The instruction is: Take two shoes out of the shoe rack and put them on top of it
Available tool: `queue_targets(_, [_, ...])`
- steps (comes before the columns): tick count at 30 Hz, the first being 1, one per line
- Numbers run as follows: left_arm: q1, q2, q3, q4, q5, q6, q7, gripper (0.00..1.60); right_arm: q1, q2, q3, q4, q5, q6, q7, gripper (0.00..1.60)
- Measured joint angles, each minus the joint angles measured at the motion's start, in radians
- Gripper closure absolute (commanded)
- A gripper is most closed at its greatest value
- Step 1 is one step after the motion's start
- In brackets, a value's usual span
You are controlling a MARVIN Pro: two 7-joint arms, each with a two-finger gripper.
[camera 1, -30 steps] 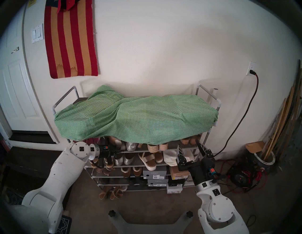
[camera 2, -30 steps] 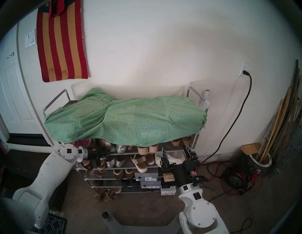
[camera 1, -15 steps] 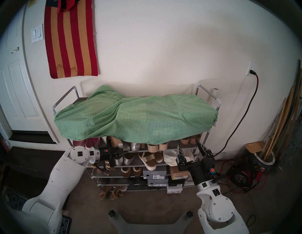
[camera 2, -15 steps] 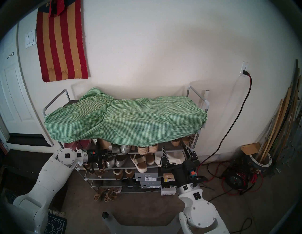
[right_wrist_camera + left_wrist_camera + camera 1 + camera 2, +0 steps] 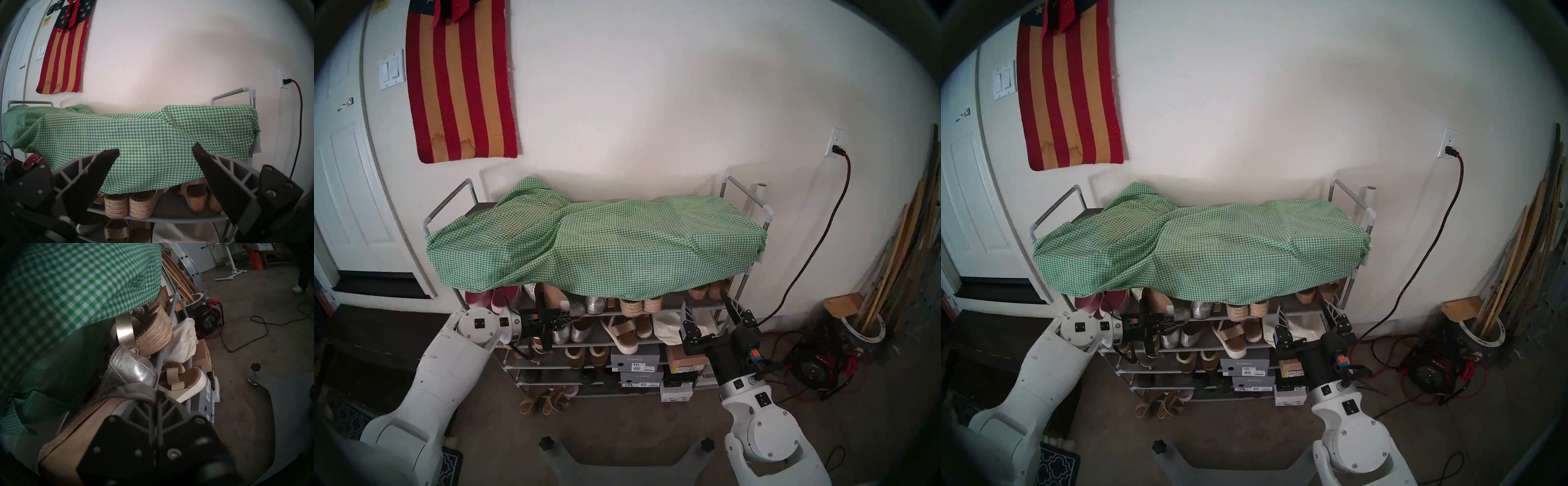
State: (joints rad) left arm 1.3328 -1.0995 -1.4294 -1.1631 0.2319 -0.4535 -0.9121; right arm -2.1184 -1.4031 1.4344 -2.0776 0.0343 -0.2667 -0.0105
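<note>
A cream wall (image 5: 653, 101) backs the scene, with a red-and-tan striped flag (image 5: 460, 85) hanging at 11 o'clock and a wall socket (image 5: 836, 142) with a red cord at 3 o'clock. Against the wall stands the shoe rack (image 5: 746, 193), its top covered by a green checked cloth (image 5: 595, 244) that droops over the front.

On the shelf just under the cloth, at the left arm's side, the left gripper (image 5: 577, 314) has its fingers clenched on the heel of one silver flat (image 5: 129, 390); its tan insole runs toward 7 o'clock in the wrist view. The second silver flat (image 5: 130, 368) sits on the same shelf, touching the first, beside a rope-soled wedge sandal (image 5: 153, 334).

The right gripper (image 5: 709, 305) hangs in front of the rack's right end with its fingers spread wide, grasping nothing.

Lower down, two grey shoe boxes (image 5: 634, 361) read "VIONIC"; their white barcode labels are too small to read.
</note>
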Motion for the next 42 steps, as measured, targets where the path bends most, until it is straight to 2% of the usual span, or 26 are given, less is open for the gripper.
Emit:
queue_targets(3, [0.004,-0.001,-0.004,-0.005,-0.005,0.001,-0.007,1.60,0.000,0.000,0.000,0.000,0.000,0.000,0.000,0.00])
queue_targets(8, [0.036,0.010,-0.023,-0.066,-0.045,0.022,-0.047,1.60,0.000,0.000,0.000,0.000,0.000,0.000,0.000,0.00])
queue_targets(18, [0.147,0.068,-0.079,-0.233,-0.206,0.066,-0.212,1.60,0.000,0.000,0.000,0.000,0.000,0.000,0.000,0.00])
queue_targets(29, [0.283,0.140,-0.127,-0.390,-0.340,0.165,-0.358,1.60,0.000,0.000,0.000,0.000,0.000,0.000,0.000,0.00])
queue_targets(37, [0.379,0.175,-0.200,-0.477,-0.394,0.236,-0.397,1.60,0.000,0.000,0.000,0.000,0.000,0.000,0.000,0.00])
queue_targets(42, [0.453,0.197,-0.289,-0.560,-0.427,0.281,-0.418,1.60,0.000,0.000,0.000,0.000,0.000,0.000,0.000,0.00])
